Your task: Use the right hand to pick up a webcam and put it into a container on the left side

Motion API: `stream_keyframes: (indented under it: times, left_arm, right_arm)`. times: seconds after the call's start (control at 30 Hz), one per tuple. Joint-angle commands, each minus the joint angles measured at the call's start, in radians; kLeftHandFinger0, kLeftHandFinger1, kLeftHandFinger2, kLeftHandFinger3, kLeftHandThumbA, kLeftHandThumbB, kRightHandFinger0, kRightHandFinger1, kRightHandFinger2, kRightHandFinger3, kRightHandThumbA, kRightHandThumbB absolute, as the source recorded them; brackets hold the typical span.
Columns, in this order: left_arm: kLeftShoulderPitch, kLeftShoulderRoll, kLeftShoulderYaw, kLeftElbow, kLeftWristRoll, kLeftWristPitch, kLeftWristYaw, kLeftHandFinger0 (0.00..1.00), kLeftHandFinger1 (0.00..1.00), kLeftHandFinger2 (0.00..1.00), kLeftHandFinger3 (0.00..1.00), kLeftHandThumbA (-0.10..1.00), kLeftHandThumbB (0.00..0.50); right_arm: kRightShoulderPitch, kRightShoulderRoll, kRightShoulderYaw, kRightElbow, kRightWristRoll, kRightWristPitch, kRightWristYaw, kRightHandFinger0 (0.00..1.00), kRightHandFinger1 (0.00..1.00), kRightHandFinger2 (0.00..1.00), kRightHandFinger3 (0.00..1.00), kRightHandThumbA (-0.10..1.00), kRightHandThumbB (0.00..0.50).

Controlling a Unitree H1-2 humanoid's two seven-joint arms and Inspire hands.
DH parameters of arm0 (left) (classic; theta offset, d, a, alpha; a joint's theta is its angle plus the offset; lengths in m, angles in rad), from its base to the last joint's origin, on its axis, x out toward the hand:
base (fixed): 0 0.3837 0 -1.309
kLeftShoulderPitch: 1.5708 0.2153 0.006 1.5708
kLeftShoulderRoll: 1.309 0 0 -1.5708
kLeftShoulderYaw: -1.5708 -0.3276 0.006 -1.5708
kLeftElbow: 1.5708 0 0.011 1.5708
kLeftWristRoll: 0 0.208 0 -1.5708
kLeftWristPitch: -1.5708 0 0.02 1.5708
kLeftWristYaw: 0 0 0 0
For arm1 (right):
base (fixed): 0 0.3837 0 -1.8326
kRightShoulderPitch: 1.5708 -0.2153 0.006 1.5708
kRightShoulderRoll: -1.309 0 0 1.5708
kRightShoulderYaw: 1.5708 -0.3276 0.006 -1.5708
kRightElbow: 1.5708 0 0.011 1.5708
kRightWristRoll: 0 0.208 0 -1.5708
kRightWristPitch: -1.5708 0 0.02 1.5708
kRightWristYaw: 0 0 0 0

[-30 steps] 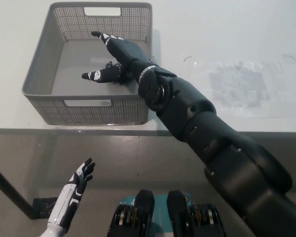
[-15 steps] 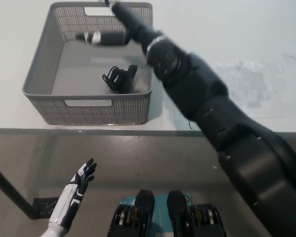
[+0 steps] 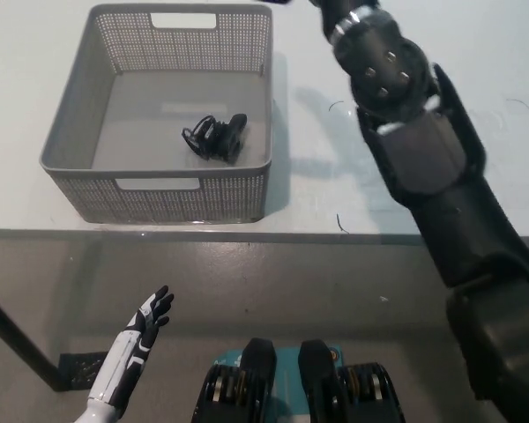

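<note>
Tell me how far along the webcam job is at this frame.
The placing looks done: the webcam lies on the floor of the grey basket on the left, nothing touching it. The black right arm reaches up past the picture's top edge, its hand out of view. The white left hand rests open, low at the left, below the table edge. Nothing seems left beyond bringing the arm to rest.
</note>
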Motion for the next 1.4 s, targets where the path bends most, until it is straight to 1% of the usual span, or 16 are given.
stream_keyframes:
  times: [0.0, 0.13, 0.27, 0.37, 0.43, 0.6, 0.77, 0.8, 0.87, 0.93, 1.03, 1.1, 1.13, 1.17, 1.27, 1.37]
  left_arm:
    - [-0.01, 0.04, 0.007, -0.048, -0.002, -0.013, -0.015, 1.0, 1.0, 1.0, 1.0, 1.0, 0.225]
    - [-0.008, 0.039, 0.007, -0.046, 0.005, -0.014, -0.011, 1.0, 1.0, 1.0, 1.0, 1.0, 0.215]
    - [-0.004, 0.036, 0.006, -0.045, -0.01, -0.01, -0.017, 1.0, 1.0, 1.0, 1.0, 1.0, 0.242]
    - [-0.007, 0.032, 0.006, -0.034, -0.015, -0.02, -0.016, 1.0, 1.0, 1.0, 1.0, 1.0, 0.228]
    - [-0.004, 0.029, 0.008, -0.033, -0.014, -0.022, -0.012, 1.0, 1.0, 1.0, 1.0, 1.0, 0.235]
    - [0.004, 0.026, 0.008, -0.037, -0.014, -0.023, -0.01, 1.0, 1.0, 1.0, 1.0, 1.0, 0.225]
    - [0.03, 0.025, 0.007, -0.042, -0.003, -0.02, -0.005, 1.0, 1.0, 1.0, 1.0, 1.0, 0.24]
    - [0.034, 0.027, 0.008, -0.042, 0.004, -0.02, -0.002, 1.0, 1.0, 1.0, 1.0, 1.0, 0.246]
    - [0.039, 0.03, 0.007, -0.044, 0.002, -0.021, -0.005, 1.0, 1.0, 1.0, 1.0, 1.0, 0.233]
    - [0.035, 0.033, 0.006, -0.034, 0.002, -0.033, -0.006, 1.0, 1.0, 1.0, 1.0, 1.0, 0.225]
    - [0.029, 0.036, 0.003, -0.024, 0.009, -0.039, -0.005, 1.0, 1.0, 1.0, 1.0, 1.0, 0.213]
    - [0.029, 0.037, 0.002, -0.028, 0.013, -0.037, -0.003, 1.0, 1.0, 1.0, 1.0, 1.0, 0.213]
    - [0.028, 0.036, 0.002, -0.028, 0.014, -0.032, 0.0, 1.0, 1.0, 1.0, 1.0, 1.0, 0.222]
    - [0.028, 0.035, 0.003, -0.029, 0.013, -0.032, 0.002, 1.0, 1.0, 1.0, 1.0, 1.0, 0.222]
    - [0.03, 0.038, 0.005, -0.03, 0.014, -0.03, 0.003, 1.0, 1.0, 1.0, 1.0, 1.0, 0.213]
    - [0.039, 0.041, 0.006, -0.026, 0.021, -0.038, 0.008, 1.0, 1.0, 1.0, 1.0, 1.0, 0.215]
  right_arm:
    - [0.13, -0.152, -0.101, -0.677, 0.222, 0.166, 0.145, 1.0, 1.0, 1.0, 1.0, 1.0, 0.408]
    - [0.333, -0.186, -0.106, -0.887, 0.274, 0.147, 0.139, 1.0, 1.0, 1.0, 1.0, 1.0, 0.375]
    - [0.569, -0.189, -0.094, -1.015, 0.284, 0.093, 0.109, 1.0, 1.0, 1.0, 1.0, 1.0, 0.409]
    - [0.681, -0.175, -0.084, -1.017, 0.376, 0.065, 0.109, 1.0, 1.0, 1.0, 1.0, 1.0, 0.41]
    - [0.749, -0.166, -0.074, -1.004, 0.375, 0.046, 0.103, 1.0, 1.0, 1.0, 1.0, 1.0, 0.423]
    - [0.925, -0.144, -0.046, -0.914, 0.408, -0.048, 0.114, 1.0, 1.0, 1.0, 1.0, 1.0, 0.366]
    - [1.066, -0.094, -0.036, -0.786, 0.393, -0.11, 0.101, 1.0, 1.0, 1.0, 1.0, 1.0, 0.355]
    - [1.107, -0.071, -0.031, -0.747, 0.392, -0.12, 0.094, 1.0, 1.0, 1.0, 1.0, 1.0, 0.32]
    - [1.145, -0.05, -0.028, -0.699, 0.378, -0.148, 0.084, 1.0, 1.0, 1.0, 1.0, 1.0, 0.293]
    - [1.168, -0.035, -0.029, -0.642, 0.409, -0.187, 0.102, 1.0, 1.0, 1.0, 1.0, 1.0, 0.24]
    - [1.196, 0.003, -0.034, -0.575, 0.43, -0.212, 0.103, 1.0, 1.0, 1.0, 1.0, 1.0, 0.234]
    - [1.204, 0.006, -0.029, -0.533, 0.43, -0.24, 0.116, 1.0, 1.0, 1.0, 1.0, 1.0, 0.209]
    - [1.209, 0.014, -0.033, -0.5, 0.423, -0.252, 0.11, 1.0, 1.0, 1.0, 1.0, 1.0, 0.252]
    - [1.209, 0.02, -0.036, -0.49, 0.42, -0.251, 0.105, 1.0, 1.0, 1.0, 1.0, 1.0, 0.256]
    - [1.182, 0.026, -0.058, -0.391, 0.428, -0.287, 0.099, 1.0, 1.0, 1.0, 1.0, 1.0, 0.19]
    - [1.172, 0.03, -0.072, -0.348, 0.444, -0.29, 0.099, 1.0, 1.0, 1.0, 1.0, 1.0, 0.169]
